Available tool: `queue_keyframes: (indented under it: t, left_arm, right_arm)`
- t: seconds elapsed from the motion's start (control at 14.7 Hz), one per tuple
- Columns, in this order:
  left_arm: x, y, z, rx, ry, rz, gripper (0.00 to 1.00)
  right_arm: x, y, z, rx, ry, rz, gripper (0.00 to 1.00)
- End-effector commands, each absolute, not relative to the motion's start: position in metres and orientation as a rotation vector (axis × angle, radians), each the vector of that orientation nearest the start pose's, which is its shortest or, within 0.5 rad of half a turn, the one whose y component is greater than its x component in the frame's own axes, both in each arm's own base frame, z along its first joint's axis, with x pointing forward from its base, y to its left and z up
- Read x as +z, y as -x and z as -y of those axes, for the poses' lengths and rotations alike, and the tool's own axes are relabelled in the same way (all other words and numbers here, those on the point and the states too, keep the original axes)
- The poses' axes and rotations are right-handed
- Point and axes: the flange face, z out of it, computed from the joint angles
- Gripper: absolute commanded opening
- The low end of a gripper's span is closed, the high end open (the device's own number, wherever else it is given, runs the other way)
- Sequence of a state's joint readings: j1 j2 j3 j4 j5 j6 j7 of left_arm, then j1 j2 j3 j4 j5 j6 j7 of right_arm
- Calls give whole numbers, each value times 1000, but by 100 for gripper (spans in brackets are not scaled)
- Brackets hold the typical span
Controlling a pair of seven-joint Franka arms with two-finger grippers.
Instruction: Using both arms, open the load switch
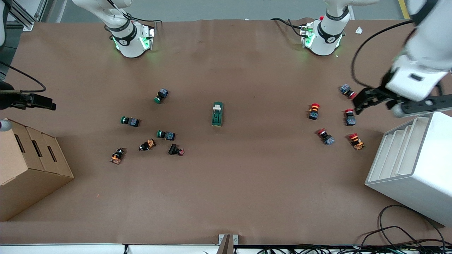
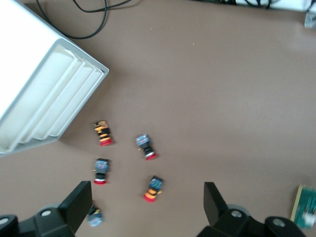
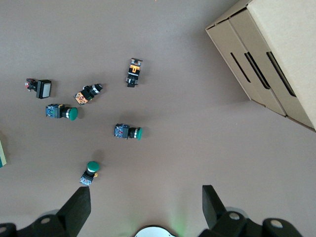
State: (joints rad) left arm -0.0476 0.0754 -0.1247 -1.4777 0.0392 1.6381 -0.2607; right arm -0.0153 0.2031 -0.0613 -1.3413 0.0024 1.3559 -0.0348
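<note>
The load switch (image 1: pixel 217 114), a dark-green block with a white lever tab at the end toward the arm bases, lies flat at the table's middle. It shows at the edge of the left wrist view (image 2: pixel 307 206). My left gripper (image 1: pixel 361 101) hangs open over the red push buttons at the left arm's end, nothing between its fingers (image 2: pixel 146 187). Above the table's right-arm end, close to the cardboard box, my right gripper (image 1: pixel 47 103) is open and holds nothing (image 3: pixel 145 192). Both grippers are well apart from the switch.
Green and orange push buttons (image 1: pixel 166 134) lie scattered toward the right arm's end, red ones (image 1: pixel 325 137) toward the left arm's end. A cardboard box (image 1: pixel 31 165) stands at the right arm's end. A white slotted rack (image 1: pixel 413 158) with cables (image 1: pixel 406 236) beside it stands at the left arm's end.
</note>
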Motion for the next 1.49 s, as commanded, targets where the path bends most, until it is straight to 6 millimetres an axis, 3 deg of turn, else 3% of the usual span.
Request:
queue_keyframes:
  t: [0.0,0.2,0.34,0.61,0.95,1.22,1.43]
  left_arm:
    - [638,-560,52,-102,3159,17,100]
    - [632,-545,42,-43,3150,-55,100]
    - [630,-539,57,-24,3144,-87,100]
    - [626,-528,68,-19,3139,-115,100]
    - [629,-524,69,-33,3139,-110,100]
    - [633,-527,68,-45,3144,-132,100]
    - [637,-532,68,-50,3144,-137,100]
  right_arm:
    - [614,-560,45,257,3128,-68,100]
    - [630,-541,46,224,3129,-68,100]
    - [640,-528,45,202,3129,-68,100]
    - [664,-516,44,105,3142,-60,100]
    - [665,-512,43,117,3146,-54,100]
    - [660,-493,44,126,3140,-59,100]
    - [662,-492,45,107,3141,-62,100]
